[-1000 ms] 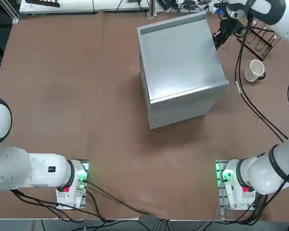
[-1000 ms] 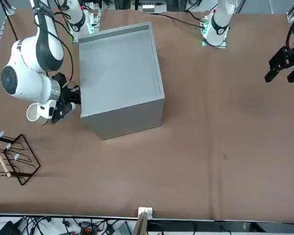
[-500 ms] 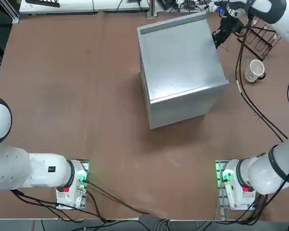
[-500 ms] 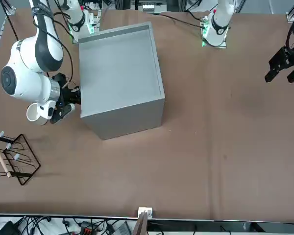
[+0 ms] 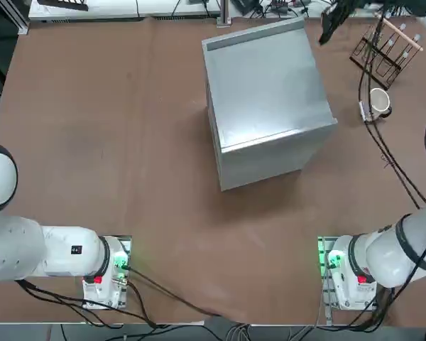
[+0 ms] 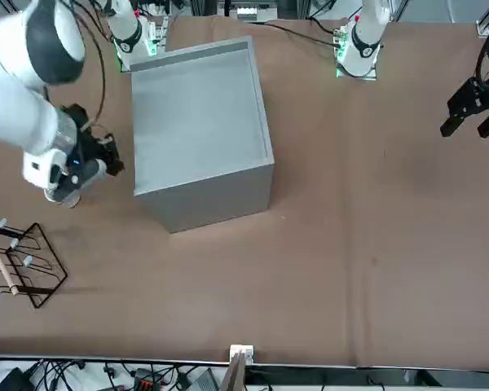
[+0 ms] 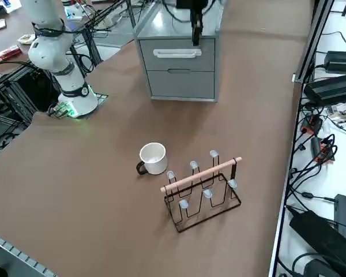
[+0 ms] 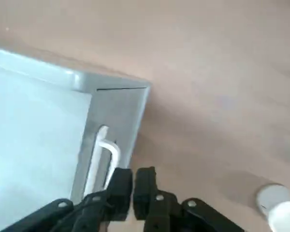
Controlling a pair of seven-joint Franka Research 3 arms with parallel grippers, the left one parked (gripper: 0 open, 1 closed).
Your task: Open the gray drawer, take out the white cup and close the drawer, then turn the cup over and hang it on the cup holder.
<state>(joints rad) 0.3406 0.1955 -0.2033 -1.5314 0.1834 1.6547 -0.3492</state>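
Drawer shut, cup out on the table, gripper raised above the cabinet front.

The right gripper point(image 8: 132, 186) is seen high over the front edge of the gray cabinet point(image 5: 266, 99), by the white handle point(image 7: 176, 53) of the gray drawer point(image 7: 179, 56), which is pushed in flush; the fingers are nearly together and nothing is held. The white cup point(image 7: 153, 158) is found upright on the brown table point(image 5: 128, 142), mouth up, just beside the cup holder point(image 7: 203, 190) and apart from it.
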